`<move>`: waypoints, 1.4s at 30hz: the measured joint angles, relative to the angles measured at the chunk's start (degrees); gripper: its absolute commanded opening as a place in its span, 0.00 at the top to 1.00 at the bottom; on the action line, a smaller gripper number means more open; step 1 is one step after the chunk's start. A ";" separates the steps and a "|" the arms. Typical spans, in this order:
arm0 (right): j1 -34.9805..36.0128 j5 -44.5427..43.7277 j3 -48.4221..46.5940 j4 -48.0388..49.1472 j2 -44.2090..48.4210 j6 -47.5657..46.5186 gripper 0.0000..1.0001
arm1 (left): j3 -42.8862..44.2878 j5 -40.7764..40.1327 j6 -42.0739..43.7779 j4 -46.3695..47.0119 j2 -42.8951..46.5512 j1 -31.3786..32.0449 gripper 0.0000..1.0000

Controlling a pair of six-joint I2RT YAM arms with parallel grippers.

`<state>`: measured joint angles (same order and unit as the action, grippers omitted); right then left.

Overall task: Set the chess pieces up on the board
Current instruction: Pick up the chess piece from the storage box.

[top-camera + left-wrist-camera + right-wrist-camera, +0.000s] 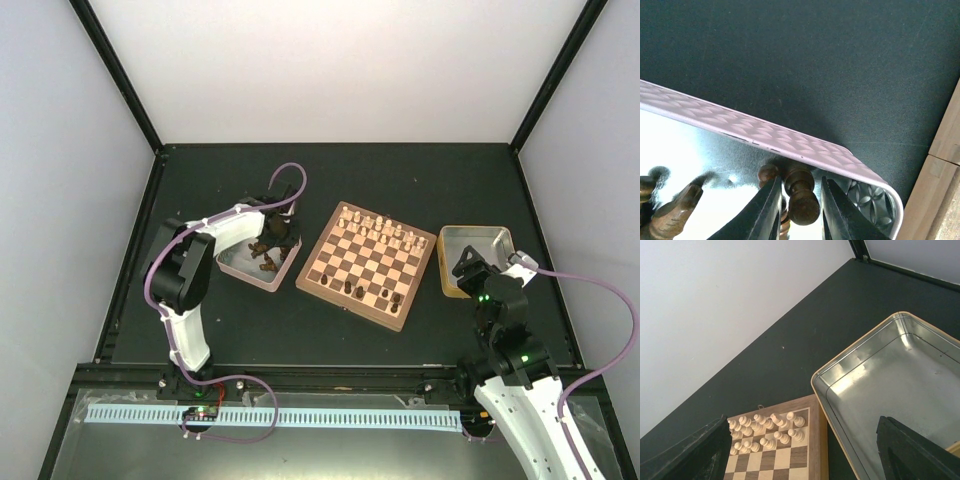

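Observation:
My left gripper [270, 232] is down inside a pink metal tray [790, 142], at its corner nearest the board. Its jaws stand narrowly open on either side of a dark brown pawn [802, 202] that lies on the tray floor, with slim gaps showing. More dark chess pieces [670, 212] lie in that tray [265, 262]. The board [367, 264] sits mid-table with a few dark pieces [354, 289] on its near rows. My right gripper [470, 265] hovers wide open and empty over the near left corner of a gold-rimmed tray [900, 385].
Cream-white chessmen [375, 228] fill the board's far two rows and show in the right wrist view [767, 427]. The gold-rimmed tray [478, 245] right of the board holds nothing. The board's wooden rim [945, 150] lies just right of the pink tray.

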<state>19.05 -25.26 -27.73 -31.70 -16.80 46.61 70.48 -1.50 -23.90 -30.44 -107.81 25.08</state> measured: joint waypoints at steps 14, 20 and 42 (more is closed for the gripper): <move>0.00 0.13 0.00 -0.02 0.02 0.02 0.20 | -0.02 -1.14 1.16 0.09 0.22 0.00 0.90; 0.00 0.35 0.00 -0.02 0.09 0.02 0.20 | -2.14 -1.84 1.18 -0.24 6.05 0.00 0.90; 0.00 1.25 0.00 -0.02 0.09 0.04 0.20 | -4.42 4.44 2.73 -0.92 14.56 0.50 0.88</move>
<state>19.05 -24.01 -27.73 -31.73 -16.71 46.65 66.06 2.94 -21.17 -31.35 -93.25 25.58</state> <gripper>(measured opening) 0.804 0.134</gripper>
